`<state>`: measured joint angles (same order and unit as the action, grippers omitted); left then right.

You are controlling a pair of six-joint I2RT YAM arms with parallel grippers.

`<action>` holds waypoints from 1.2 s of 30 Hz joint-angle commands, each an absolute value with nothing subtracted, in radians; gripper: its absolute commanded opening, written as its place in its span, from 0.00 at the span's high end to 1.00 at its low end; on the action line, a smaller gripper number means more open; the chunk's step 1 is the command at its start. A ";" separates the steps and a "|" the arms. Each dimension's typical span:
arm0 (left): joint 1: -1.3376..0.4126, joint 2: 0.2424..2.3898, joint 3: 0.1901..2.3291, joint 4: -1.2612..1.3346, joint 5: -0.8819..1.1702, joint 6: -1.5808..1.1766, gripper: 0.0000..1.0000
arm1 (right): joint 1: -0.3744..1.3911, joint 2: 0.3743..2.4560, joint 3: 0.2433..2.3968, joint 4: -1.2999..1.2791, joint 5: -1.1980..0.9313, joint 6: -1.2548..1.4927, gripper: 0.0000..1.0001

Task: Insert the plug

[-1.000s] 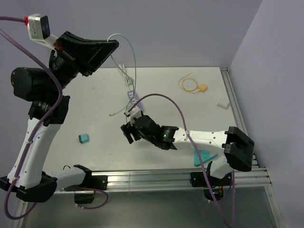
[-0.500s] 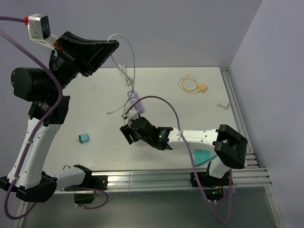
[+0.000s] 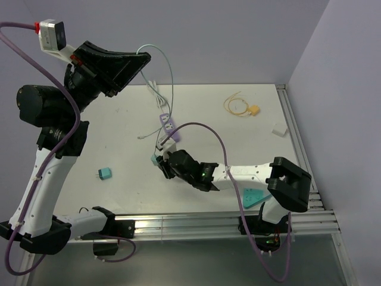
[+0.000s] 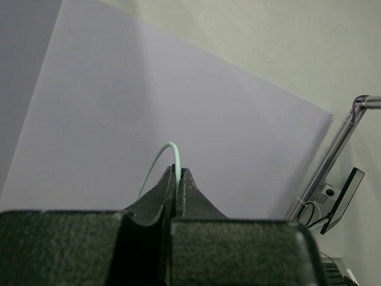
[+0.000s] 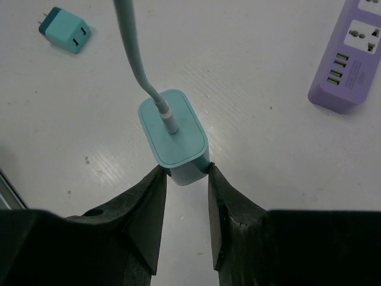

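Yellow-tan plug [image 3: 254, 109] lies untouched, far right of the table [image 3: 119, 119]

Overhead: small, probably light and rigid; best pinched across its block, not its thin cord. Left wrist: left claw [image 4: 177, 179] pinched shut on pale cable [image 4: 170, 144]. Right wrist: right claw [image 5: 184, 173] clamps teal charger [image 5: 174, 134].

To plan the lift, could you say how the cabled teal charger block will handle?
The cabled teal charger block is probably rigid and light, being small. Its smooth sides might slip, since the right gripper pinches only one end. Its cable could tug it.

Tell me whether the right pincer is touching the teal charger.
Touching. Right wrist view: the right pincer has both fingers against the sides of the teal charger.
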<state>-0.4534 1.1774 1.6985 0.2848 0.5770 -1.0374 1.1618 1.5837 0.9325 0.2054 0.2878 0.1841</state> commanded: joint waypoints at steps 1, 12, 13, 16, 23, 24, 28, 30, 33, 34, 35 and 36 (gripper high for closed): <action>-0.459 1.157 1.684 0.290 0.557 -1.020 1.00 | 1.166 1.519 0.884 0.316 0.272 0.178 0.80; -0.459 1.167 1.695 0.293 0.580 -1.042 1.00 | 1.140 1.436 0.779 0.328 0.318 0.088 0.35; -0.459 1.166 1.694 0.291 0.583 -1.045 1.00 | 1.131 1.430 0.775 0.334 0.293 0.074 0.34; -0.459 1.167 1.695 0.293 0.591 -1.055 1.00 | 1.089 1.419 0.759 0.356 0.253 0.060 0.31; -0.460 1.178 1.718 0.288 0.606 -1.063 1.00 | 1.005 1.448 0.787 0.310 -0.049 0.032 0.37; -0.460 1.178 1.717 0.293 0.607 -1.063 1.00 | 1.005 1.456 0.791 0.308 -0.051 0.035 0.38; -0.462 1.184 1.709 0.305 0.611 -1.080 1.00 | 1.003 1.483 0.808 0.287 -0.063 0.041 0.47; -0.462 1.186 1.709 0.307 0.614 -1.081 1.00 | 1.003 1.482 0.795 0.301 -0.043 0.054 0.46; -0.460 1.186 1.707 0.307 0.614 -1.078 1.00 | 1.005 1.491 0.791 0.305 -0.018 0.061 0.46; -0.462 1.184 1.706 0.304 0.611 -1.077 0.99 | 1.005 1.496 0.798 0.299 -0.020 0.061 0.51; -0.460 1.186 1.707 0.302 0.609 -1.074 1.00 | 1.005 1.497 0.805 0.287 -0.021 0.060 0.53; -0.460 1.184 1.707 0.299 0.609 -1.069 1.00 | 1.005 1.500 0.808 0.284 -0.028 0.063 0.57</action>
<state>-0.4561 1.1931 1.6779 0.2604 0.6022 -1.0645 1.0050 1.4845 0.7685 0.2863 -0.0246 0.0616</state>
